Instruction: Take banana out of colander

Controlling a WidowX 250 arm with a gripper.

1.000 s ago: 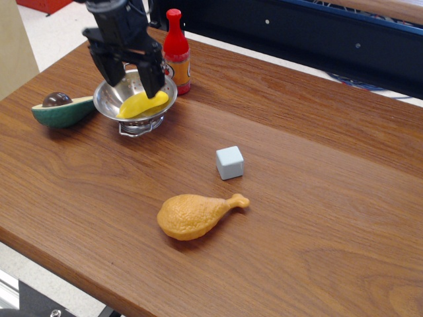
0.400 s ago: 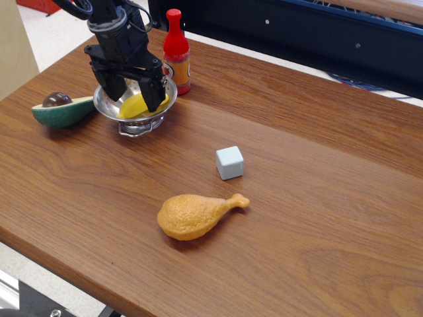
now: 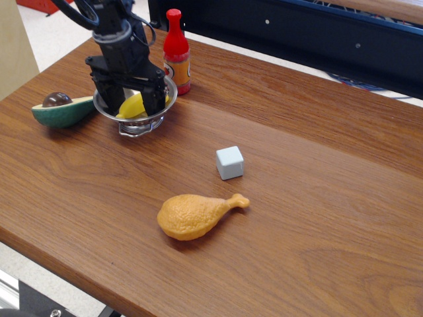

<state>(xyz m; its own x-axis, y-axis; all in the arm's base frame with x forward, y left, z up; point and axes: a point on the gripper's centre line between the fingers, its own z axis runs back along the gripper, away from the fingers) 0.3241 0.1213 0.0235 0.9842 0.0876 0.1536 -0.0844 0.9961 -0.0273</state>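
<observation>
Observation.image: banana [image 3: 131, 107] tilted, upper-right end high.

Black gripper [image 3: 132, 99] at the far left corner of the counter, pointing straight down. Jaws apart, one dark finger [image 3: 110, 94] on the left of the view, the other on the right, with a gap between them. Fingertips low, down inside the bowl's rim, too hidden to tell whether touching anything. Wrist upright above, black cables looping off it toward the top left edge of the view.
</observation>
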